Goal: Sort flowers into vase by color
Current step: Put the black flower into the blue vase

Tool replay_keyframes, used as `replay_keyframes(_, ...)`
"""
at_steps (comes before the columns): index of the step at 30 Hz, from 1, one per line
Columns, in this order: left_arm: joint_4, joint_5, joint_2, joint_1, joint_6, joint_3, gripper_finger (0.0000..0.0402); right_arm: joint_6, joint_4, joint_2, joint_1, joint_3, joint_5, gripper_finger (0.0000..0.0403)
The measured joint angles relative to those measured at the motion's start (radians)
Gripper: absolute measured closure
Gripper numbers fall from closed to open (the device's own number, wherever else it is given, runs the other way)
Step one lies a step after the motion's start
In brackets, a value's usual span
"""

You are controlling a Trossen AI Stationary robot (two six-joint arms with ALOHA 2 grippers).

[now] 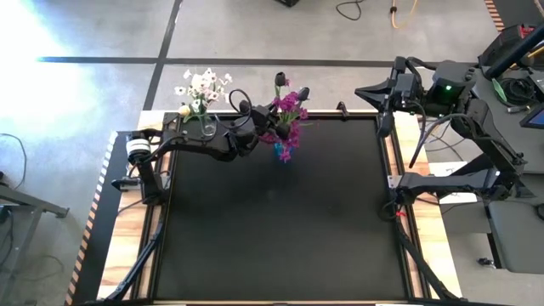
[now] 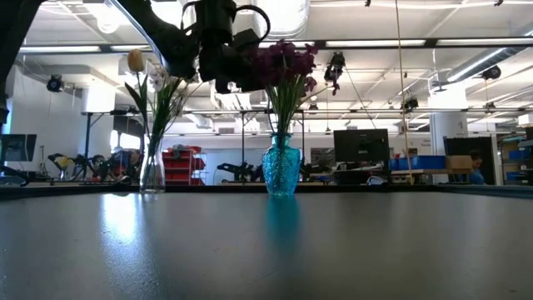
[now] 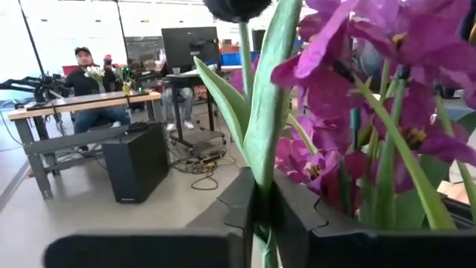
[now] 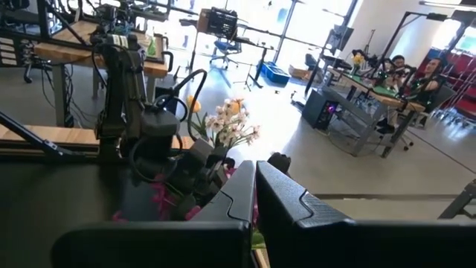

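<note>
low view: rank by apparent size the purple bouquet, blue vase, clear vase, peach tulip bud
1. purple bouquet, blooms plus stems.
2. blue vase, looks wider.
3. clear vase, looks slimmer.
4. peach tulip bud, smallest.

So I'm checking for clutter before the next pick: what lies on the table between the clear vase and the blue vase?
Nothing: in the low view the dark tabletop runs bare between the clear vase and the blue vase.

Black-topped bench (image 1: 280,229) with just two things standing near its far edge: a clear glass vase (image 2: 152,171) and a blue vase (image 2: 281,171).
</note>
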Motion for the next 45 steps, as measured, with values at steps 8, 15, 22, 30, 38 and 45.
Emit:
replay_keyframes(8, -0.056, -0.002, -0.049, -0.005, 0.002, 0.009, 0.0326, 0.018, 0.0, 0.0, 0.0, 0.0, 0.0, 0.0394)
replay_keyframes(15, -0.178, -0.003, -0.131, -0.004, 0.0, 0.01, 0.0283, 0.019, 0.0, 0.0, 0.0, 0.0, 0.0, 0.0394)
replay_keyframes(22, -0.206, -0.004, -0.167, 0.014, -0.042, 0.011, 0.0282, 0.019, 0.0, 0.0, 0.0, 0.0, 0.0, 0.0394)
replay_keyframes(30, -0.332, 0.008, -0.196, 0.038, -0.195, 0.011, 0.0308, 0.026, 0.0, 0.0, 0.0, 0.0, 0.0, 0.0394)
replay_keyframes(38, -0.4, 0.111, -0.314, 0.037, -0.208, 0.011, 0.0374, 0.026, 0.0, 0.0, 0.0, 0.0, 0.0, 0.0394)
replay_keyframes(45, -0.618, 0.244, -0.459, 0.028, -0.348, 0.011, 0.04, 0.026, 0.0, 0.0, 0.0, 0.0, 0.0, 0.0394)
